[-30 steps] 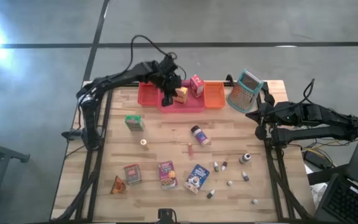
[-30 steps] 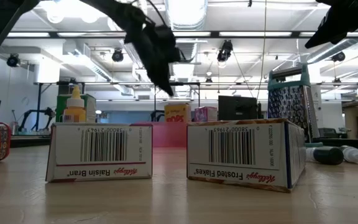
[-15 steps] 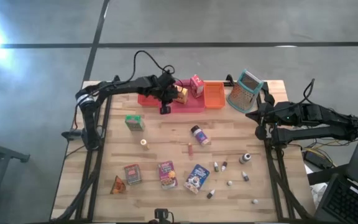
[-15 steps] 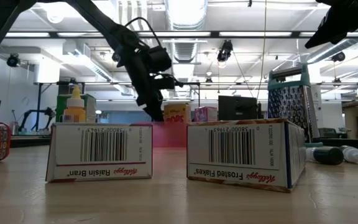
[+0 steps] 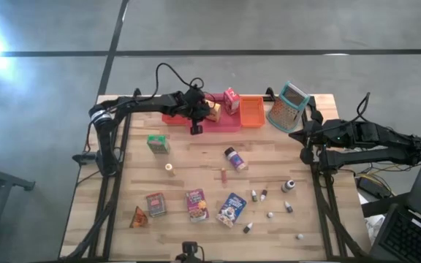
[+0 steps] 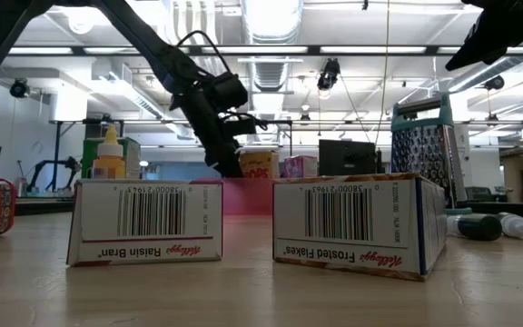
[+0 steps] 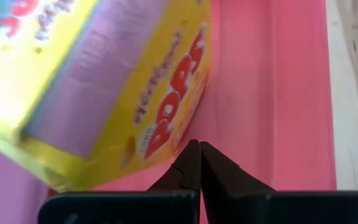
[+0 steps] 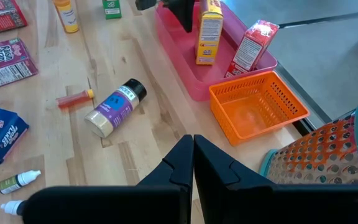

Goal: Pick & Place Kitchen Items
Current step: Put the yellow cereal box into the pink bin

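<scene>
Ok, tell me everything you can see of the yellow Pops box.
The yellow Pops box is a small carton that looks like cardboard, with red "Pops" lettering and a purplish side panel. It stands upright inside the pink tray, apart from a red-and-pink box in the same tray. The shut left gripper is right beside it; whether they touch is unclear.

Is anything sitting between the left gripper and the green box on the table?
Nothing visible does. The left gripper, shut, hangs at the pink tray's front edge beside the yellow box. The green box stands on bare wood off to the left, with no item between them.
</scene>
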`<action>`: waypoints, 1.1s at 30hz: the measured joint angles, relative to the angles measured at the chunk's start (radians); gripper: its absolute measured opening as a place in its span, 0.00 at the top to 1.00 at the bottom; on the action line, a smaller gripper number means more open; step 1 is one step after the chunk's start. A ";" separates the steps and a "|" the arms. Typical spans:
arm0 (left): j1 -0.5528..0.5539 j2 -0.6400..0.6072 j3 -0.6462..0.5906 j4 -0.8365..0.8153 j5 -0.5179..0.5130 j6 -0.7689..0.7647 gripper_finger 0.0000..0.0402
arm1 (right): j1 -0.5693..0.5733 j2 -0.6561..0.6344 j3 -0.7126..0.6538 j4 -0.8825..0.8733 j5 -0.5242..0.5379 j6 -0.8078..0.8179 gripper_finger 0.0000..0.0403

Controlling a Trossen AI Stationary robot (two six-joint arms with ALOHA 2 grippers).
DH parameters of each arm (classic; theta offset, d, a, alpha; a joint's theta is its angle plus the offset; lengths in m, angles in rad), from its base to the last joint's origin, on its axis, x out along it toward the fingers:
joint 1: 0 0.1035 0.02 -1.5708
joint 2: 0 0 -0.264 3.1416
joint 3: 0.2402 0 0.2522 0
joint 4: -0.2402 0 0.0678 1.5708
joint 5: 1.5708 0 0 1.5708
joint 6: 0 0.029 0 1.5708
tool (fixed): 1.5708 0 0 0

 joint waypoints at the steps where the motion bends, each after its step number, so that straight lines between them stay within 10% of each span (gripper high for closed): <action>1: 0.002 0.000 -0.001 -0.001 0.000 0.000 1.00 | 0.000 0.000 0.000 0.000 0.000 0.000 0.98; 33: 0.023 0.101 0.074 0.132 -0.008 0.018 1.00 | 0.000 0.000 0.000 0.000 0.000 -0.001 0.98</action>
